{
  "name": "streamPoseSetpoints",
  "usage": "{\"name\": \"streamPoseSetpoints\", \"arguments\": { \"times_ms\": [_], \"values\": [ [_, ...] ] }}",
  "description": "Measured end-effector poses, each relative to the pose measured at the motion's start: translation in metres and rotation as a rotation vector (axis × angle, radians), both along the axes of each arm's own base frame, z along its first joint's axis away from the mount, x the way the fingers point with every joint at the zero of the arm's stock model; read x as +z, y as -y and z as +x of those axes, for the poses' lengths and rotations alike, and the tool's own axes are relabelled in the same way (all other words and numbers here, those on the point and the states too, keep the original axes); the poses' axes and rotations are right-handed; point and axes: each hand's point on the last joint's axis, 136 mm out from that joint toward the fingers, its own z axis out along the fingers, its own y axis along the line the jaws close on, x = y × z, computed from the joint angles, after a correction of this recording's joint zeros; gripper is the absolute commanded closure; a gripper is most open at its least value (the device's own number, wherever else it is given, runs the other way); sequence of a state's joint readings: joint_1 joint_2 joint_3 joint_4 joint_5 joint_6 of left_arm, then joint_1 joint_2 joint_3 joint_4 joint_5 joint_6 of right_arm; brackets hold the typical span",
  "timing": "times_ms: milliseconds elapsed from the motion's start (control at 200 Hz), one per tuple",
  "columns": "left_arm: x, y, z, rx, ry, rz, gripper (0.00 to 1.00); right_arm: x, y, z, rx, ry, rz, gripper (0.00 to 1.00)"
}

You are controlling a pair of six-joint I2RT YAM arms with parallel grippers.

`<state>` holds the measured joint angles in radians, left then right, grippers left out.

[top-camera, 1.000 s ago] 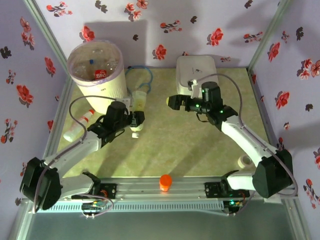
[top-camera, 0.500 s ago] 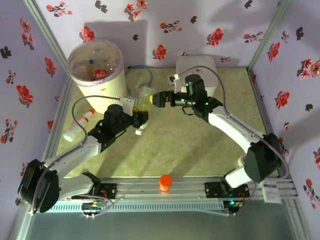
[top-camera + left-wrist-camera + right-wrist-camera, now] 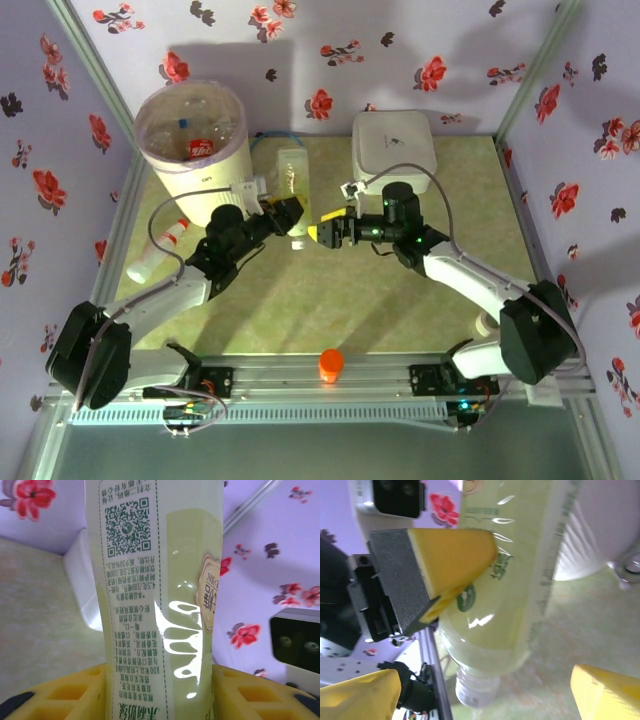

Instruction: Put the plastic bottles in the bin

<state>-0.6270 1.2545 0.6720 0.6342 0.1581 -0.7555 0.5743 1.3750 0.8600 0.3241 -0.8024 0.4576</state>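
Green tabletop (image 3: pixel 380 300); left gripper (image 3: pixel 289 213) clamps yellowish bottle (image 3: pixel 292 175).

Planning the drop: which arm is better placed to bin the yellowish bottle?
Left: the left hand grips the yellowish clear plastic bottle beside the tall cream bin; the right hand stands open, farther off.

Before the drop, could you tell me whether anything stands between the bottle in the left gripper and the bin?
Nothing visible does. The left gripper holds the bottle just right of the bin; the open right gripper is at the bottle's far side.
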Motion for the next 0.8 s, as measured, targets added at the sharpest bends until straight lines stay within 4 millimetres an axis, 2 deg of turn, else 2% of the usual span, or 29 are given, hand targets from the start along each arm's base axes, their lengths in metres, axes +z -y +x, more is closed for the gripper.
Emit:
{"name": "streamPoseSetpoints", "arguments": {
  "times_ms": [210,450,555,800],
  "values": [
    [0.015,0.017,-0.010,-0.076,0.023,-0.088,0.48,0.004,-0.015,0.000,0.101,0.001,0.057,0.16],
    [0.024,0.028,-0.010,-0.119,0.045,-0.139,0.43,0.008,-0.017,0.002,0.126,-0.007,0.075,0.38],
    [0.026,0.028,-0.010,-0.120,0.052,-0.141,0.35,0.010,-0.017,0.002,0.133,0.005,0.066,0.39],
    [0.035,0.029,-0.003,-0.116,0.067,-0.101,0.08,0.002,-0.014,-0.004,0.157,0.006,0.020,0.41]
  ]
}}
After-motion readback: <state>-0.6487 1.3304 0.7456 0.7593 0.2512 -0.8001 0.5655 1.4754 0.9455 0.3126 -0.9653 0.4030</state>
